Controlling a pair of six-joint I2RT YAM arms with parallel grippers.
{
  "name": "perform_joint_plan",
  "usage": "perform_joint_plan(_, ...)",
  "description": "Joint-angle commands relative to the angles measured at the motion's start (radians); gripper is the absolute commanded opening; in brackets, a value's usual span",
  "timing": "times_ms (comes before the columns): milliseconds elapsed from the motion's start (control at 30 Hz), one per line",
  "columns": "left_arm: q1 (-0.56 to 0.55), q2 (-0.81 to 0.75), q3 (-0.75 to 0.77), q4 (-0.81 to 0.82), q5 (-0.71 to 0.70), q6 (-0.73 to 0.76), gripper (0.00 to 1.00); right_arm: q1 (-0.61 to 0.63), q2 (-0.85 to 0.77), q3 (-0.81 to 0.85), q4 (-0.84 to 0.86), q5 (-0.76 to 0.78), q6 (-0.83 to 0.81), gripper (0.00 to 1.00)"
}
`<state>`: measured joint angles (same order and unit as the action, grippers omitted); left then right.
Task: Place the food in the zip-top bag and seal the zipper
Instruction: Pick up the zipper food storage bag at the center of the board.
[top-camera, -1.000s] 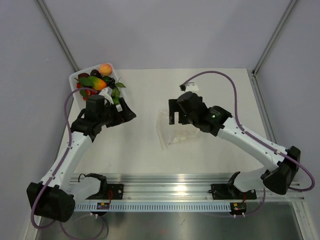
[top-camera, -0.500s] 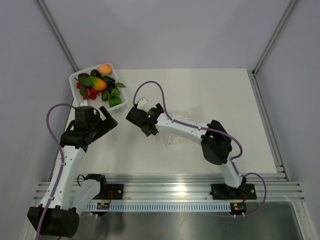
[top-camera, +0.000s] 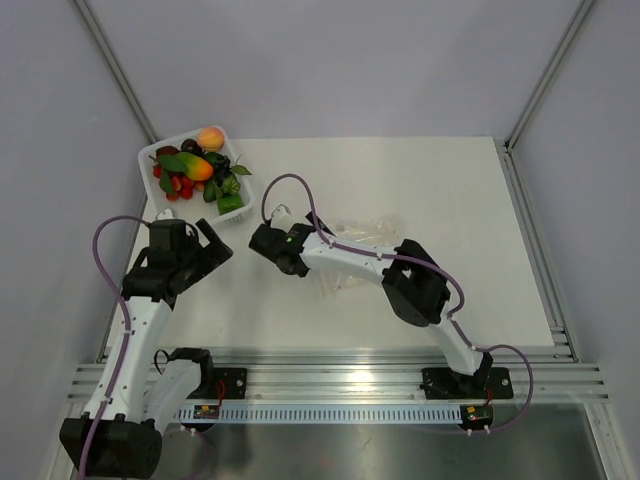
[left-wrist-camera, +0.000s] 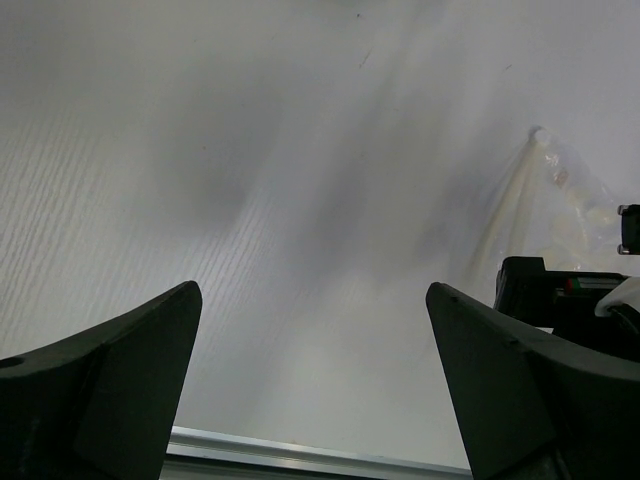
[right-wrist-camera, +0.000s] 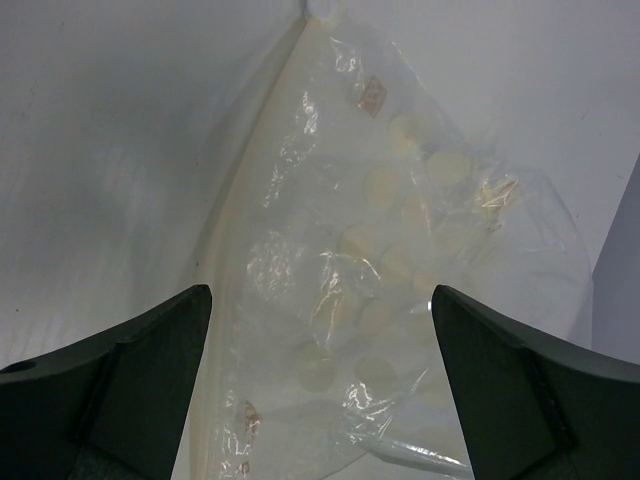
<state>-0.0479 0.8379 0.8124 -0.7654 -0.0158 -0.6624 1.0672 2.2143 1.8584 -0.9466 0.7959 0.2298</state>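
Plainly, the food (top-camera: 195, 166) sits piled in the white tray (top-camera: 148, 156) at the far left, just beyond the left gripper (top-camera: 208, 248), whose jaws gape empty. The right gripper (right-wrist-camera: 318, 290), likewise spread wide, hovers over the flat bag (right-wrist-camera: 400, 240) mid-table, so the left arm is nearer.
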Motion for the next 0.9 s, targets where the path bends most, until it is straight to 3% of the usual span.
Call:
perform_joint_plan(0,0.008,0.0,-0.007,0.046,0.004,0.007,0.99,0.014,0.038,0.028,0.035,0.098,-0.032,1.0)
perform_joint_plan(533,0.014,0.009,-0.025,0.069,0.059,0.01,0.99,0.019,0.085,0.035,0.065,0.224,-0.064,0.99)
perform_joint_plan(733,0.014,0.01,-0.033,0.074,0.065,0.014,0.99,0.019,0.033,-0.002,0.075,0.233,-0.05,0.86)
perform_joint_plan(833,0.014,0.013,-0.033,0.078,0.071,0.018,0.99,0.019,0.015,-0.016,0.077,0.233,-0.04,0.7)
perform_joint_plan(867,0.014,0.016,-0.032,0.078,0.068,0.02,0.99,0.019,0.01,-0.019,0.08,0.23,-0.041,0.6)
